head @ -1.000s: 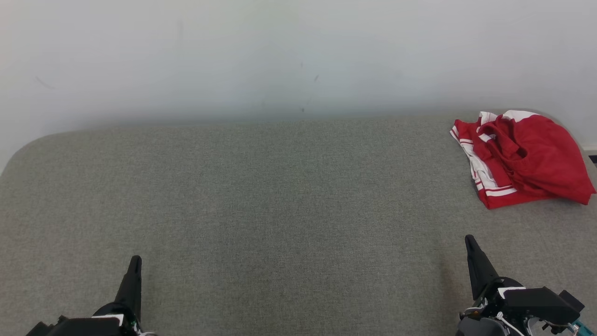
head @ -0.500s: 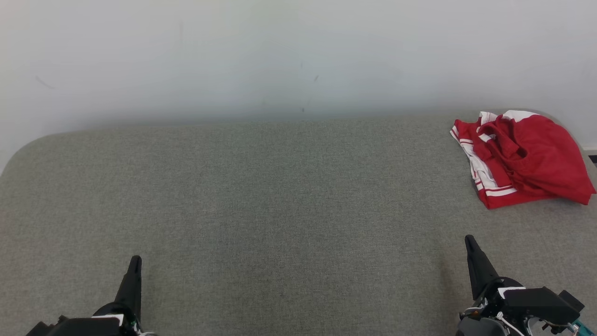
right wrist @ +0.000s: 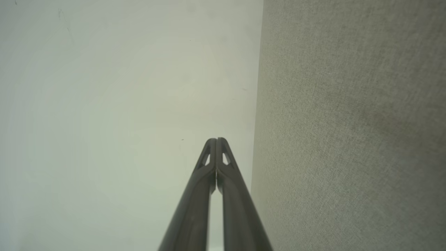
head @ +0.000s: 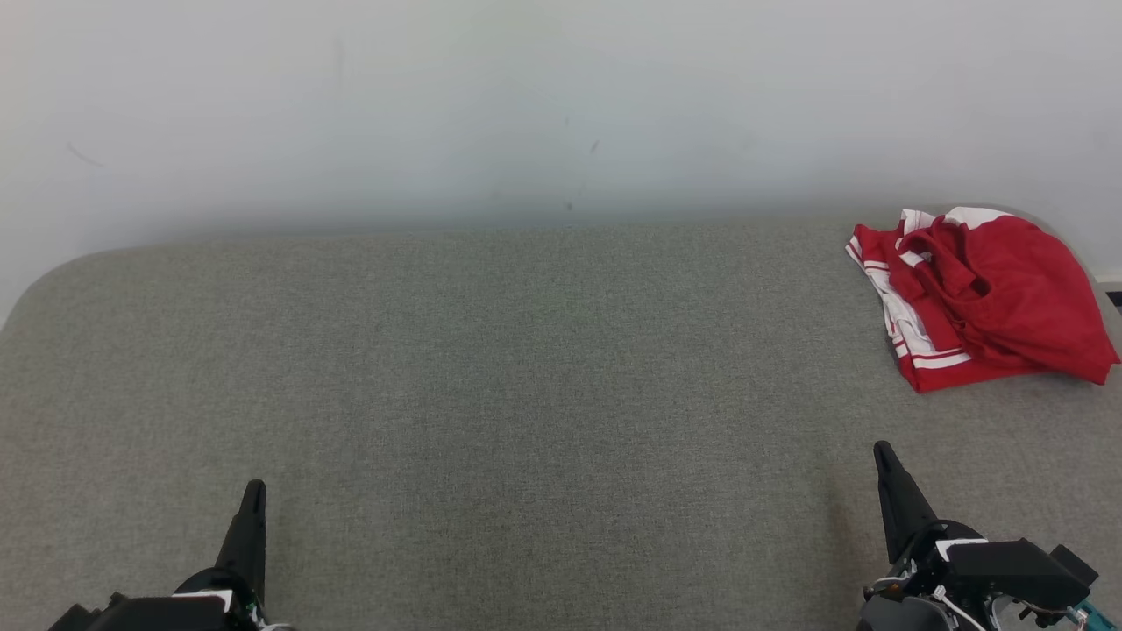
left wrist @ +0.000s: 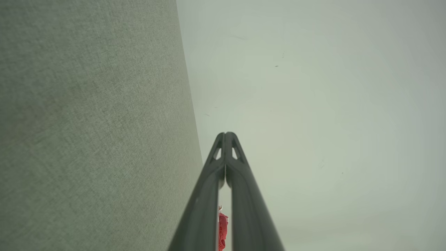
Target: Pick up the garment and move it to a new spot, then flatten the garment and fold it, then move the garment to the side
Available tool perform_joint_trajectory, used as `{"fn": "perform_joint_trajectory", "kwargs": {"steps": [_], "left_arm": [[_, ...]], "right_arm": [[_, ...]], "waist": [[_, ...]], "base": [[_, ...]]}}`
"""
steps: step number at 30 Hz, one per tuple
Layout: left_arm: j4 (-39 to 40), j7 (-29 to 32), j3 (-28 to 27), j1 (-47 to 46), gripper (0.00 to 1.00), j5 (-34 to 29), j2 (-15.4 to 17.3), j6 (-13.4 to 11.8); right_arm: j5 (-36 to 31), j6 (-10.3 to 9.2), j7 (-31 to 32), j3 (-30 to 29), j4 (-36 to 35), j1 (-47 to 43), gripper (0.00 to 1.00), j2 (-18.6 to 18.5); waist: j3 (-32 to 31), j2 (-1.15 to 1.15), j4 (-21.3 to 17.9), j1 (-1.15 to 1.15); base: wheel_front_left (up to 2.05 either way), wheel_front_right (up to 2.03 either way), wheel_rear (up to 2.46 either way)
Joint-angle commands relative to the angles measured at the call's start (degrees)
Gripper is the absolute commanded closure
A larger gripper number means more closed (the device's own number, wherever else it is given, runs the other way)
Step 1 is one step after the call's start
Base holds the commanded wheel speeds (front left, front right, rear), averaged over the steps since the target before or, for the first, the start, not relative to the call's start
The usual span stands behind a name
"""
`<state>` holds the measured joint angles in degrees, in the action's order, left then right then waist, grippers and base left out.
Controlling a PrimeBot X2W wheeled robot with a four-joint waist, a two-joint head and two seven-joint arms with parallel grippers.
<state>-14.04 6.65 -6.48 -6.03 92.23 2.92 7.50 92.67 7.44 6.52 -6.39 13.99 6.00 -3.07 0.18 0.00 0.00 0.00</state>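
A crumpled red garment (head: 990,298) with white stripes lies bunched at the far right of the grey fabric surface (head: 526,394). A sliver of the garment (left wrist: 222,226) shows between the left fingers in the left wrist view. My left gripper (head: 254,487) sits low at the near left, shut and empty, far from the garment. My right gripper (head: 884,451) is at the near right, shut and empty, a short way in front of the garment. Both wrist views show the fingertips pressed together: left gripper (left wrist: 226,134), right gripper (right wrist: 216,140).
A pale wall (head: 526,105) rises directly behind the grey surface. The surface's far corners are rounded, and the garment lies close to the right one.
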Motion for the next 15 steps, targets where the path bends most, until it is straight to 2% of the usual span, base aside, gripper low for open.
{"fn": "perform_joint_trajectory", "kwargs": {"steps": [1,15], "left_arm": [[-0.1,0.0,-0.2,-0.5,1.00,0.4,-0.1,0.1],[-0.1,0.0,-0.2,-0.5,1.00,0.4,-0.1,0.1]], "right_arm": [[-0.3,0.08,0.0,-0.1,0.1,0.5,1.00,0.1],[-0.3,0.08,0.1,-0.1,0.1,0.5,1.00,0.1]], "waist": [[0.0,0.00,0.0,0.00],[0.0,0.00,0.0,0.00]], "base": [[0.00,0.00,0.00],[0.00,0.00,0.00]]}}
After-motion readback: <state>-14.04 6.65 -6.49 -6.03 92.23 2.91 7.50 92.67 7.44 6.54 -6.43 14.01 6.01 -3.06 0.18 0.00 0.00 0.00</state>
